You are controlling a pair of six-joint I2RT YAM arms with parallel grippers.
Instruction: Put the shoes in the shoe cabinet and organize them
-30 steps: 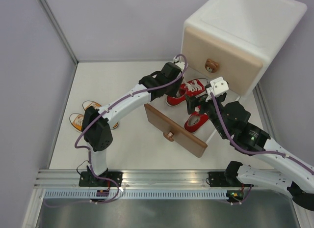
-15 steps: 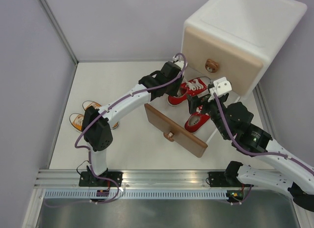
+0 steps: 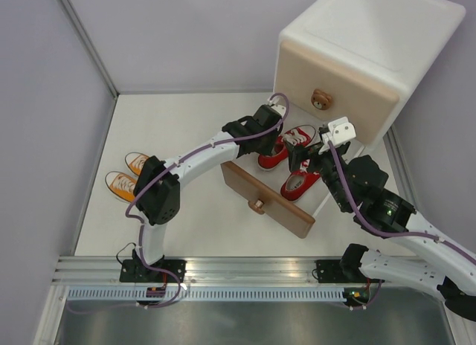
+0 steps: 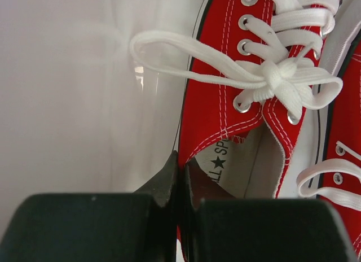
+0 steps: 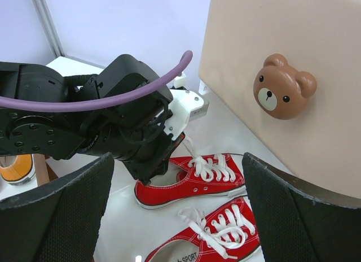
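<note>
The white shoe cabinet (image 3: 387,33) stands at the back right, its brown lower drawer (image 3: 277,205) pulled out. Both red shoes lie inside the drawer. My left gripper (image 3: 271,140) is shut on the heel collar of the far red shoe (image 3: 288,146); in the left wrist view its jaws (image 4: 180,167) pinch the red canvas edge (image 4: 223,98). The near red shoe (image 3: 301,183) lies free beside it. My right gripper (image 3: 311,156) hovers open above both red shoes (image 5: 203,183) (image 5: 217,235). The two orange shoes (image 3: 121,184) (image 3: 138,162) sit on the floor at the left.
The beige upper drawer (image 3: 338,81) is closed, and its bear knob (image 5: 280,92) hangs just above and right of my right gripper. The left arm (image 3: 201,155) crosses the floor toward the drawer. Walls enclose the floor on the left and at the back.
My left gripper has lowered the far red shoe a little, deeper into the drawer. The right gripper has drawn back slightly and stays open.
</note>
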